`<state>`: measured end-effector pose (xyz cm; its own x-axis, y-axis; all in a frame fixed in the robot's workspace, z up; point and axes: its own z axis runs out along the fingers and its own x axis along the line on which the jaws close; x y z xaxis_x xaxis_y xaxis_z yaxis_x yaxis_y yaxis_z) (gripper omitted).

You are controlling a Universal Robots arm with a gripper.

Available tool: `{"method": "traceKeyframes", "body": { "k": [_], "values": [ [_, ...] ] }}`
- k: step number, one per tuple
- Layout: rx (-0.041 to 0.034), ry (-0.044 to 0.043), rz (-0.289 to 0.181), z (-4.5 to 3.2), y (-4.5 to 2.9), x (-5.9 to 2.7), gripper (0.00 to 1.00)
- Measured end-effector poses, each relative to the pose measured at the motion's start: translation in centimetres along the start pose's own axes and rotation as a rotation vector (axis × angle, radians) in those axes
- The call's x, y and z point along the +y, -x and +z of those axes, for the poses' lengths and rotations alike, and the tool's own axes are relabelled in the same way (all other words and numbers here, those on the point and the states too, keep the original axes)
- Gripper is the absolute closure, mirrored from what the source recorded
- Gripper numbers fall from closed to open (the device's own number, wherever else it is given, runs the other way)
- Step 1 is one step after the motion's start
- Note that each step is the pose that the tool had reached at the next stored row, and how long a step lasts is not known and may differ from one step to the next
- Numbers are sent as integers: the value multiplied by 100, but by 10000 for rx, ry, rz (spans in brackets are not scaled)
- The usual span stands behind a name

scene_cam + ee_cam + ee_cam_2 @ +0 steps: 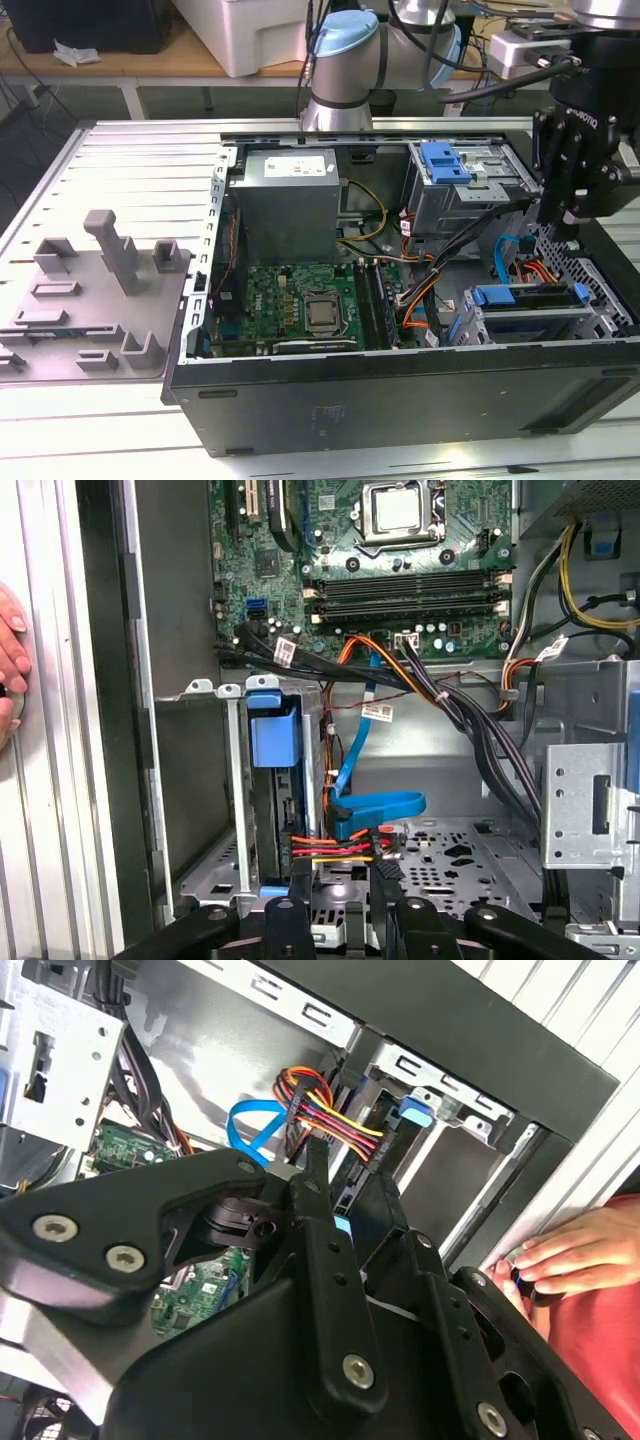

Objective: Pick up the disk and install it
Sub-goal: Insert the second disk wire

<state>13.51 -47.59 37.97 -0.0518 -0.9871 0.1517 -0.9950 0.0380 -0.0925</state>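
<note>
The disk (528, 298) sits in the lower drive cage at the front corner of the open computer case, on the exterior view's right, with a blue rail (497, 295) on its edge. In the first wrist view the disk (286, 820) stands edge-on in the cage under a blue tab (272, 732). My black gripper (562, 222) hangs just above that corner of the case, apart from the disk. Its fingers (300, 880) are spread, with nothing between them. In the second wrist view the gripper (350, 1175) points at the cage's blue tab (415, 1110) and the coloured power cable.
A blue data cable (375, 805) and a red-yellow power plug (335, 848) lie beside the cage. A person's hand (8, 650) rests on the table by the case wall. The upper drive cage (455, 190), the grey power supply (290, 195) and the motherboard (300, 300) lie further in.
</note>
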Motion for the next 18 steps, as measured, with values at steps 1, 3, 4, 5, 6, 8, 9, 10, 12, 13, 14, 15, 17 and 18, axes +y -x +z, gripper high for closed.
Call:
{"method": "traceKeyframes", "body": {
  "k": [1,3,4,5,6,8,9,10,12,13,14,15,17,18],
  "values": [
    [19,14,27,7,9,3,63],
    [57,43,76,21,26,9,63],
    [73,54,96,26,33,12,63],
    [88,65,114,31,40,14,63],
    [102,76,133,36,47,17,63],
    [141,115,202,44,70,30,63],
    [145,124,217,46,75,32,63],
    [152,134,239,47,82,37,63],
    [169,157,288,51,96,45,63],
    [178,167,309,53,101,49,63],
    [197,186,346,56,107,56,63],
    [213,199,367,58,109,61,63],
    [289,265,404,66,113,74,63],
    [345,299,414,71,117,79,63]
  ]
}}
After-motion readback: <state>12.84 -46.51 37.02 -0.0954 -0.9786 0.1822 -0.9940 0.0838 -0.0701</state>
